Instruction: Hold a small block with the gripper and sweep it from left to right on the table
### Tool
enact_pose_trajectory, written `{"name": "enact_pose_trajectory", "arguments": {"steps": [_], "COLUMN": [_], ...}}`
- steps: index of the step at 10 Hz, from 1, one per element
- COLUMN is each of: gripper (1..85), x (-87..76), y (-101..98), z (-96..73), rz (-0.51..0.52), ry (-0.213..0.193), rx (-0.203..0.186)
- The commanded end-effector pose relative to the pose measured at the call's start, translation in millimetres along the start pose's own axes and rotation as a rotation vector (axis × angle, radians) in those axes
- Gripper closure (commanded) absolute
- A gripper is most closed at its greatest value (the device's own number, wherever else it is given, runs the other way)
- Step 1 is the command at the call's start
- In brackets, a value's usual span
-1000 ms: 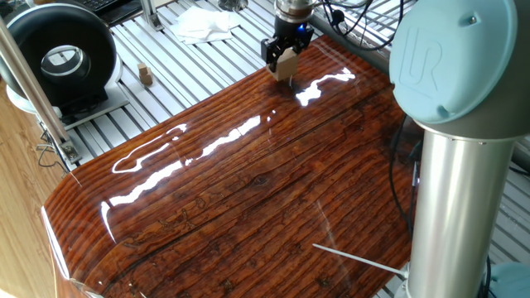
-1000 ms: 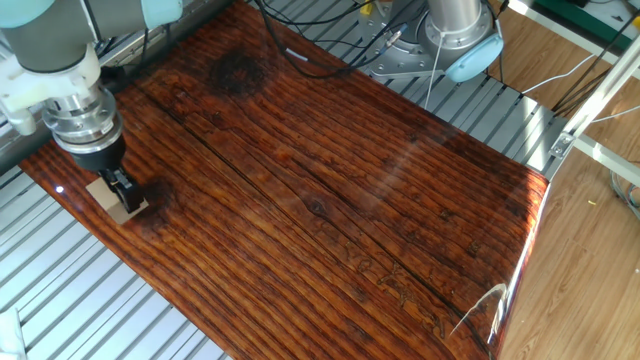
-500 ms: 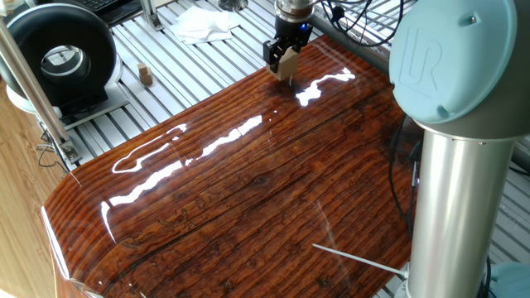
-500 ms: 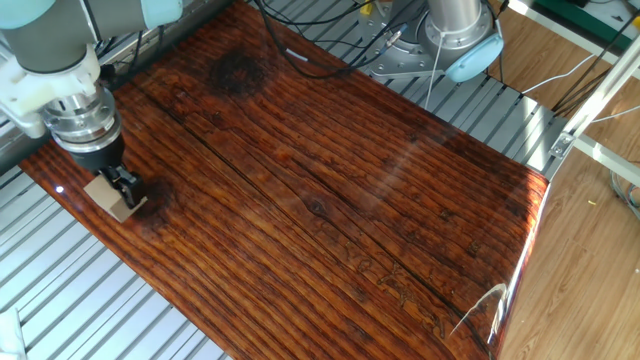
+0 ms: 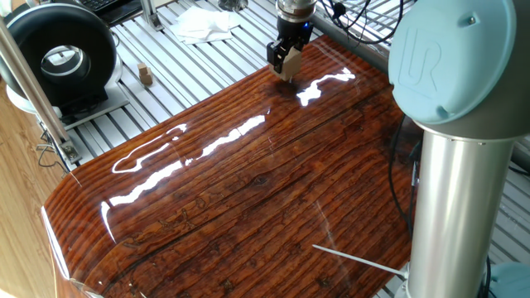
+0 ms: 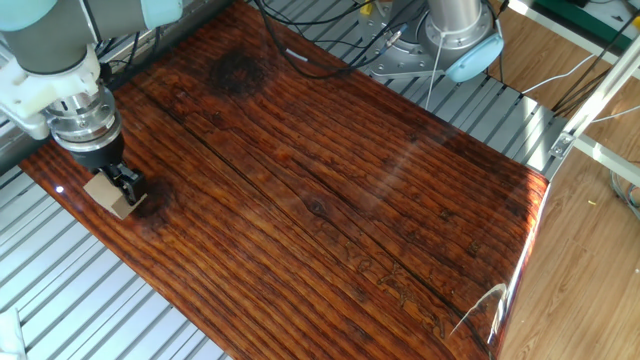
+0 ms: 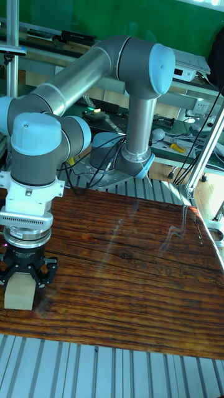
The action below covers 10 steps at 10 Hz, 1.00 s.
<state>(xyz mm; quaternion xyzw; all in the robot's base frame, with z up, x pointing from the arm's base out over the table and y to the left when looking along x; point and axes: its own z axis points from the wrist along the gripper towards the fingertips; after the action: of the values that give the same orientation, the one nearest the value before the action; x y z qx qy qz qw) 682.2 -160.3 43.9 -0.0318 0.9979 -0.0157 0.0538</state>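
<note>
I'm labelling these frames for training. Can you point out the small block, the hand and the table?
small block (image 6: 107, 193): the other fixed view, its tan top face.
hand (image 7: 25, 272): tall fixed view, midway between its black fingertips, shut on the block.
table (image 5: 248, 207): one fixed view, bare glossy wood grain.

Two high oblique views from opposite sides, one low frontal, all sharing the table (image 6: 330, 190)

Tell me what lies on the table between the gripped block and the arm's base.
Nothing: in the other fixed view, bare table stretches from the small block to the base.
</note>
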Motion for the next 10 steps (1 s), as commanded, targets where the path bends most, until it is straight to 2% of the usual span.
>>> {"name": "enact_pose_trajectory", "arguments": {"steps": [1,4,6,7,9,10], "gripper": [84.7,84.7,84.7,84.7,84.7,84.7], "x": [-7.3,-11.6,-11.3,-7.9,-4.0,-4.0], "y": [-2.8,11.5,18.0,17.7,28.7,29.7], "z": [6.9,17.7,21.6,24.8,22.4,21.2], "rz": [0.021,0.038,0.055,0.054,0.054,0.054], "ry": [-0.032,-0.041,-0.039,-0.024,0.003,0.005], "rx": [0.008,-0.039,-0.029,0.005,0.005,0.005]}}
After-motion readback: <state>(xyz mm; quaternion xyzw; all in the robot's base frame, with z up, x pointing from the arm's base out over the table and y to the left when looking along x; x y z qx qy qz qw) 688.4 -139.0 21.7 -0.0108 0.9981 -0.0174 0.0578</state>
